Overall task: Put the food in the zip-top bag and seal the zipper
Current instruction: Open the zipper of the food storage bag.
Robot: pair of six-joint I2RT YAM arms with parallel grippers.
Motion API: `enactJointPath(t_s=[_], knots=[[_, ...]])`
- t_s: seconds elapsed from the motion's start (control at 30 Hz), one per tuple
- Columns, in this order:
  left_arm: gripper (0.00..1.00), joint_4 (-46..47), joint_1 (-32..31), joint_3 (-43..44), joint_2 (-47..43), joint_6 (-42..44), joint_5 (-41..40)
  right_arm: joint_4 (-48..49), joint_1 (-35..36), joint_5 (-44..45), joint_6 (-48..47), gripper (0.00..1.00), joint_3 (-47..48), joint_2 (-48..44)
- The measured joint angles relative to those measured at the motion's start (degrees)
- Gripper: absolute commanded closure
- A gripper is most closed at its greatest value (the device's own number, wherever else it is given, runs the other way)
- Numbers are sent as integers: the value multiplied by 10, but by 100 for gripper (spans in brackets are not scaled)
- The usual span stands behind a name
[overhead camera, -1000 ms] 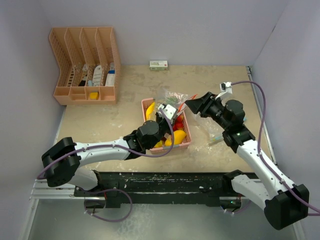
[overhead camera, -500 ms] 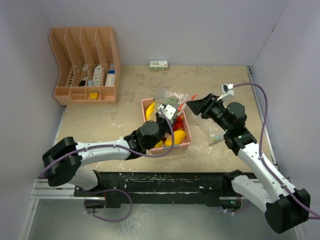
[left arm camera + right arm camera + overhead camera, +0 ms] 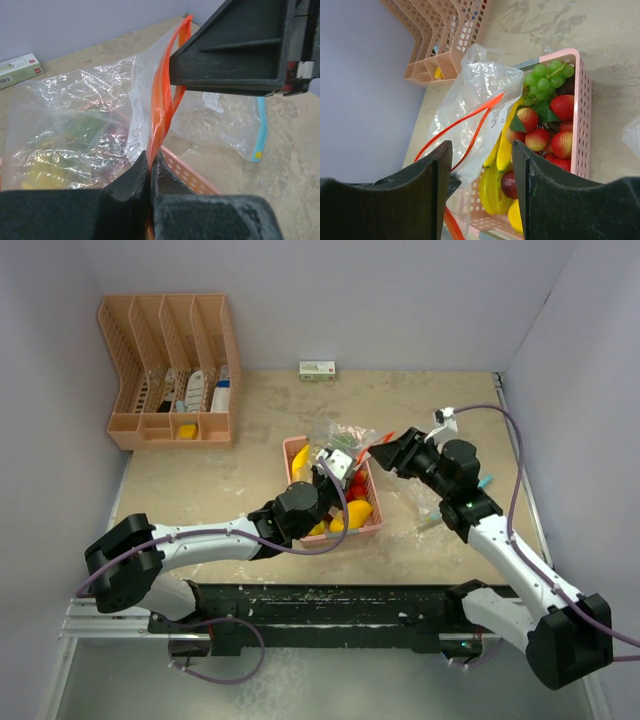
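Your left gripper [image 3: 150,172] clenched on orange zipper [image 3: 162,100] of zip-top bag [image 3: 75,100] | your right gripper [image 3: 481,152] jaws apart, released | strawberries [image 3: 562,106] in pink basket [image 3: 584,115]

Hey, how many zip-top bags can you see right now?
2. The orange-zipper bag is pinched by the left gripper over the pink basket; the blue-zipper bag lies on the table to its right.

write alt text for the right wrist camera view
A clear zip-top plastic bag with an orange zipper gapes over a pink plastic basket, seen between the open black fingers of the right pincer. Green grapes, red strawberries and yellow bananas fill the basket; a peach slotted organizer stands behind.
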Motion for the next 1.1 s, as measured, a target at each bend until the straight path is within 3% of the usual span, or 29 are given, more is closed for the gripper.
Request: enactJointPath(t_s=[0.3, 0.37, 0.47, 0.57, 0.6, 0.67, 0.77, 0.83, 1.1], knots=[[100, 3, 0, -1, 4, -1, 10, 30, 0, 0, 3, 49, 2, 60], [100, 6, 0, -1, 8, -3, 14, 37, 0, -1, 4, 54, 2, 71], [100, 13, 0, -1, 17, -9, 22, 45, 0, -2, 8, 68, 2, 79], [86, 21, 0, -1, 30, -11, 30, 57, 0, -6, 11, 98, 2, 79], [77, 22, 0, -1, 33, -13, 33, 58, 0, -7, 11, 100, 2, 78], [48, 22, 0, -1, 37, -15, 40, 61, 0, -12, 11, 100, 2, 76], [32, 22, 0, -1, 38, -17, 44, 57, 0, -15, 8, 100, 2, 65], [27, 22, 0, -1, 37, -20, 46, 49, 0, -15, 3, 100, 2, 50], [26, 22, 2, 6, 37, -24, 50, 9, 0, -13, -19, 100, 2, -10]])
